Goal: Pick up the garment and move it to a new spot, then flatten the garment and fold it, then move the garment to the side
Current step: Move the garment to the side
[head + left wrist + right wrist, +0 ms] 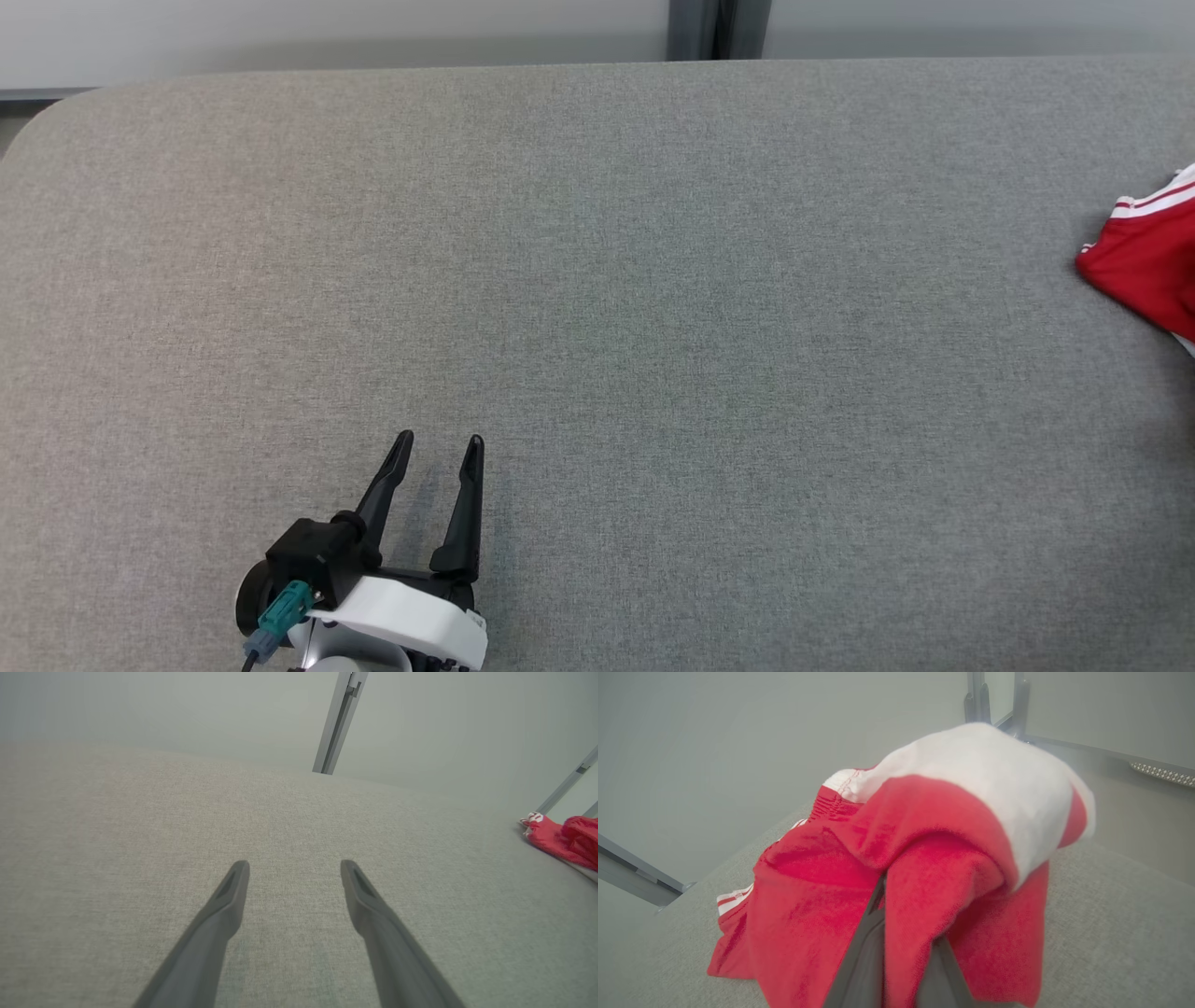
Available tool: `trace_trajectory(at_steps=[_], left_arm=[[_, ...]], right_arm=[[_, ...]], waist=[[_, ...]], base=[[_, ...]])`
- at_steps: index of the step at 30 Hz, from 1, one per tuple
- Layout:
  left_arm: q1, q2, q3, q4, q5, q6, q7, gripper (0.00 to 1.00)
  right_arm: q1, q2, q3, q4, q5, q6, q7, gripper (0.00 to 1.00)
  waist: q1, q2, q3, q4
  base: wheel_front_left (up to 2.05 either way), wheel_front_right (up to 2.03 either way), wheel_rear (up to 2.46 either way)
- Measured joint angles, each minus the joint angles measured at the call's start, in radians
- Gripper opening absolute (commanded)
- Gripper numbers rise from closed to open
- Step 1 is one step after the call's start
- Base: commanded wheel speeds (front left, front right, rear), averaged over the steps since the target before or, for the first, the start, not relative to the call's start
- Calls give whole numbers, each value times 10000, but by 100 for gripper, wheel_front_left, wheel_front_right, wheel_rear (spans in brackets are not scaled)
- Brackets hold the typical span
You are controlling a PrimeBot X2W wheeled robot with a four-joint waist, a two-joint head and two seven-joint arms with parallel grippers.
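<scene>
Red terry cloth is pinched between the two dark fingers of the right tool, which is clenched on a fold of the red garment with white band and white stripes. The garment sits humped up on the grey fabric-covered bench, at the bench's right edge. The left tool is released, its fingers spread and empty, low over the bench's near left part, well apart from the garment.

Garment cut off at edge; right jaws' tips under it.
</scene>
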Motion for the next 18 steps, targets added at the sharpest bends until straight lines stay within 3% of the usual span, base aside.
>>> trace_trajectory(at_steps=[11,12,13,18], left_arm=[[-18,-2,-21,63,-63,-40,0,100],[-18,0,-19,71,-65,-40,0,100],[-18,0,-21,77,-65,-40,0,100],[-17,-2,-42,115,-105,-44,0,100]], right_arm=[[13,-138,-1601,316,-1490,0,330,0],[11,-92,-1718,320,-1624,0,401,32],[6,-44,-1818,324,-1753,0,416,100],[-8,198,-2326,336,-2642,0,842,100]], waist=[[0,0,-23,-60],[0,0,-31,-69],[0,0,-41,-79],[0,0,-192,-161]], base=[[0,0,0],[0,0,0],[0,0,0],[0,0,0]])
